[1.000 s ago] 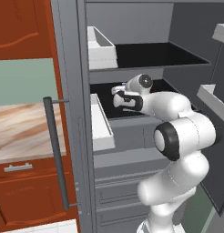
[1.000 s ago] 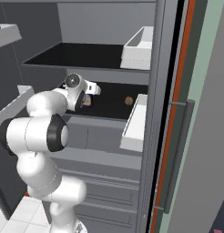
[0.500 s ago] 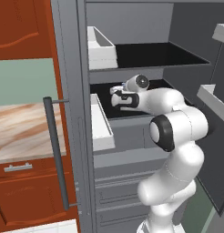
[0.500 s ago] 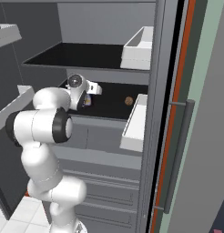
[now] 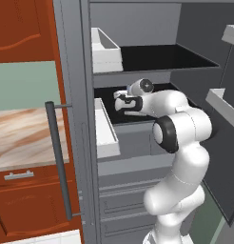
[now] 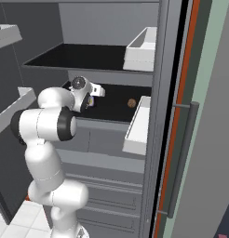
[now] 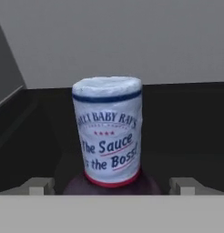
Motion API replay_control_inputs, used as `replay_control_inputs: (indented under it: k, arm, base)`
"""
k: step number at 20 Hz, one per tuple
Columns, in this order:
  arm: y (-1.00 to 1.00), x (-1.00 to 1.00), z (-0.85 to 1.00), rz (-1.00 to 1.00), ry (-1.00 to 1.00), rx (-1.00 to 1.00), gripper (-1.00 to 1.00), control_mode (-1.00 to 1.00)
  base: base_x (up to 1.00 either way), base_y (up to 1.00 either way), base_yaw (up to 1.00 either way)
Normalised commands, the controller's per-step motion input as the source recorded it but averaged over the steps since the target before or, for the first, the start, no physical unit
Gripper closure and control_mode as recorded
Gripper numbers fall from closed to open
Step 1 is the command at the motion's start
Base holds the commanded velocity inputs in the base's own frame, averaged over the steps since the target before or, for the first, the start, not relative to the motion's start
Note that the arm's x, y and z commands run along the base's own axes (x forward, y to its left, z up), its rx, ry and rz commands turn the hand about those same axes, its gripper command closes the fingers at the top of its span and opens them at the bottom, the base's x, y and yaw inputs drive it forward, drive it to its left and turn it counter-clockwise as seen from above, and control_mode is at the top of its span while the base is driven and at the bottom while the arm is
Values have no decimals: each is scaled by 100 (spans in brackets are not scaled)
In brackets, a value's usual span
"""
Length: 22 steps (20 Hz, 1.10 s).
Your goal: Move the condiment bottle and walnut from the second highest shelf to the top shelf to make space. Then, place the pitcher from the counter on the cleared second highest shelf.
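The condiment bottle [image 7: 109,136] stands upright on the second highest shelf [image 5: 152,110], a flat black board; its round bluish-white cap carries printed lettering above dark, rounded shoulders. The gripper [image 7: 111,185] sits wide apart, one fingertip on each side of the bottle, not touching (its lower body is hidden). The white arm reaches into the shelf bay, bent at the elbow. The small wrinkled walnut [image 6: 131,102] lies on the same shelf, well apart from the bottle.

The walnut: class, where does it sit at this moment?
In the right base view the walnut lies on the second highest shelf, right of the gripper, near the white door bin.
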Motion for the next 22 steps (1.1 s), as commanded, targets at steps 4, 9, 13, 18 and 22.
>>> replay_control_inputs:
  k: [4, 9, 13, 18, 22]
  arm:
    - [0, 8, -9, 0, 0, 0, 100, -100]
    - [0, 3, 0, 0, 0, 0, 100, -100]
    - [0, -21, 0, 0, -6, 0, 100, -100]
    - [0, -70, 12, 0, -7, 0, 100, -100]
    - [0, -94, 52, 0, -2, 0, 100, -100]
  base:
    - [0, 0, 0]
    - [0, 0, 0]
    - [0, 0, 0]
    - [0, 0, 0]
    - [0, 0, 0]
